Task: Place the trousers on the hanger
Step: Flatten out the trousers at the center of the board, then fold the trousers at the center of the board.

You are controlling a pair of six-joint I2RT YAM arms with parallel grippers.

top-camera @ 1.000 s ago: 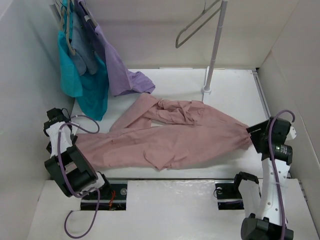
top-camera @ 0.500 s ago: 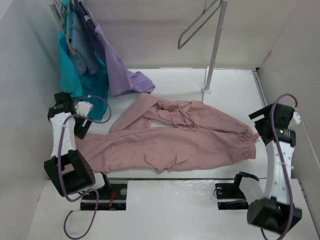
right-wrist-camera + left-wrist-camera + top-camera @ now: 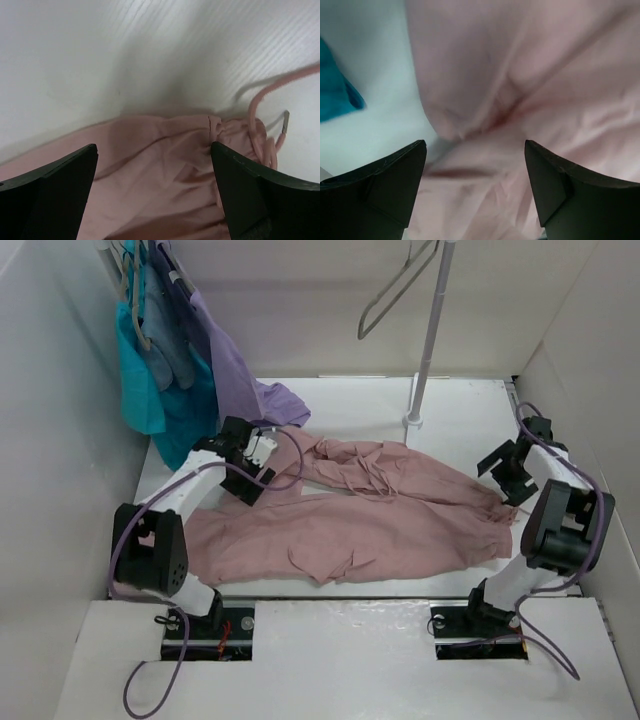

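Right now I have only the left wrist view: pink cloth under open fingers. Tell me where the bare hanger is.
Observer: The hanger hangs empty, high up by the pole at the far side, well apart from the trousers.
Operator: Report the right gripper.
Observer: The right gripper is open above the gathered waist end of the trousers and grips nothing. The drawstring lies loose beside it.
Operator: Say where my left gripper sits on the cloth.
Observer: The left gripper is over the leg end, opposite the waist and close to the lavender garment.
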